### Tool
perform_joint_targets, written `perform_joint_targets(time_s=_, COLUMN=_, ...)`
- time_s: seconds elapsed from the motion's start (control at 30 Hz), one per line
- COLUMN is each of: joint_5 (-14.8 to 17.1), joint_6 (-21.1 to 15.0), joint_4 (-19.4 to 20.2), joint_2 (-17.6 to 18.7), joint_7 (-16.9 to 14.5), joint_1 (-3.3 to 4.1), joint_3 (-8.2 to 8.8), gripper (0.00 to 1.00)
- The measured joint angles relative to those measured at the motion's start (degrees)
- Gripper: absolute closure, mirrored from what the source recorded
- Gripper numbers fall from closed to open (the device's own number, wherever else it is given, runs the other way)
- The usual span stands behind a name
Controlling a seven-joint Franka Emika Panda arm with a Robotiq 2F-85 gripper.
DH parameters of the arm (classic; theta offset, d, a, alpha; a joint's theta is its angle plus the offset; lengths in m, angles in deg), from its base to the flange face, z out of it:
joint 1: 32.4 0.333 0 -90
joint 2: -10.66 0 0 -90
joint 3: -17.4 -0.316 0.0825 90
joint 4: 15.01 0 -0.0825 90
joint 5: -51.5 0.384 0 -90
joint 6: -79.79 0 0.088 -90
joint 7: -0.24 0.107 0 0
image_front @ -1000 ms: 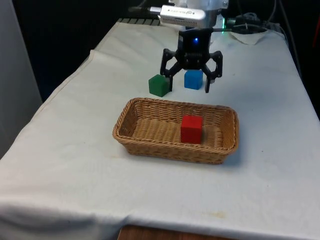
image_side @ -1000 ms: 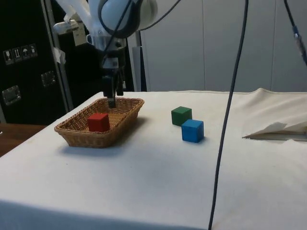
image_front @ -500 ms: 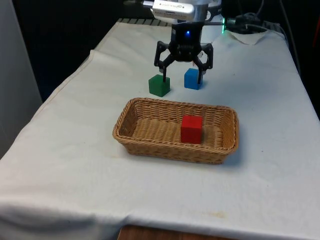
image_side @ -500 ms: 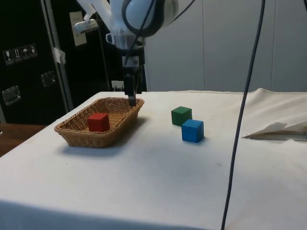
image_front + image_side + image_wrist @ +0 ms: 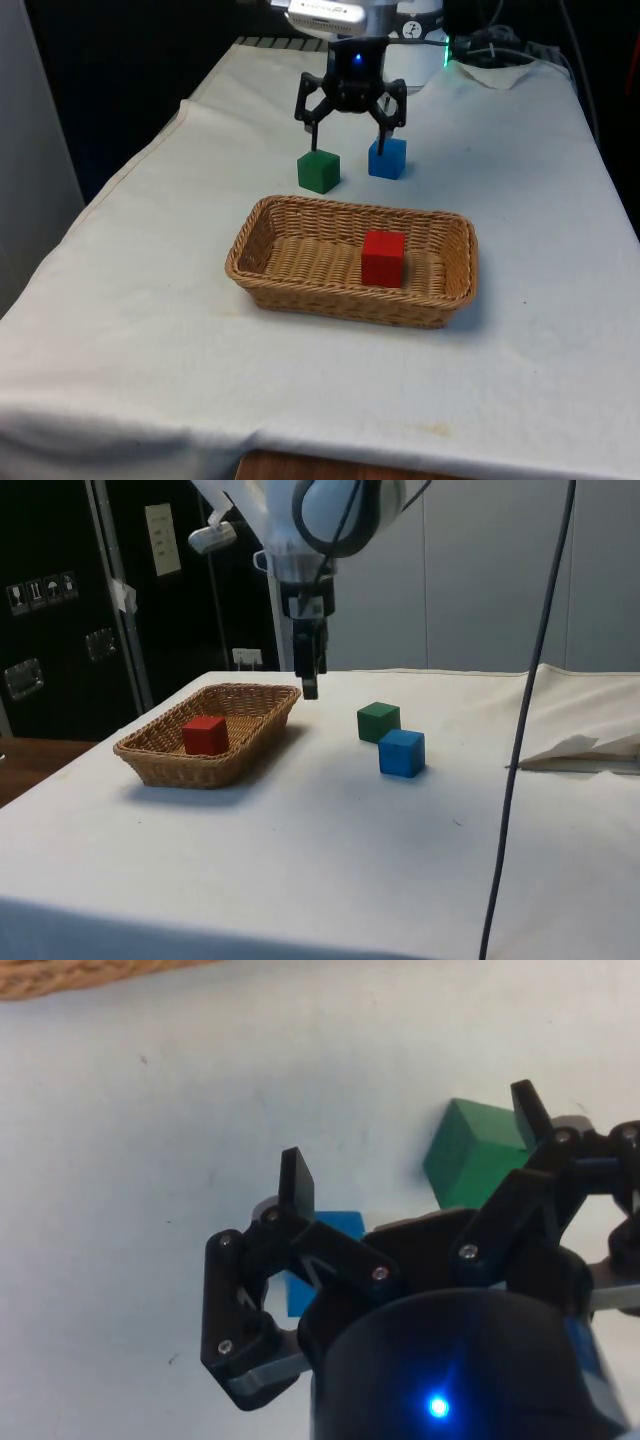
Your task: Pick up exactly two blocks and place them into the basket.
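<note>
In the front view, the basket (image 5: 300, 285) holds the red block (image 5: 382, 257). The empty, open pincer (image 5: 350, 130) has moved from above the basket to hover between the basket and the green and blue blocks (image 5: 386, 158) on the table (image 5: 150, 300). Two blocks remain to pick.

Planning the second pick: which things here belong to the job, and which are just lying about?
Job:
- basket
- red block, in the basket
- green block
- blue block
- claw, open

Lying about:
- crumpled paper
- hanging cable
</note>
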Motion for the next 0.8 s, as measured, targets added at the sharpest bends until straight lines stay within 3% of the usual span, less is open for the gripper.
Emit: perform_joint_targets(time_s=0.8, joint_5=-0.06, joint_6=-0.17, joint_4=2.46, joint_2=-0.74, joint_7=-1.38, joint_1=0.0, joint_3=5.04, gripper=0.0)
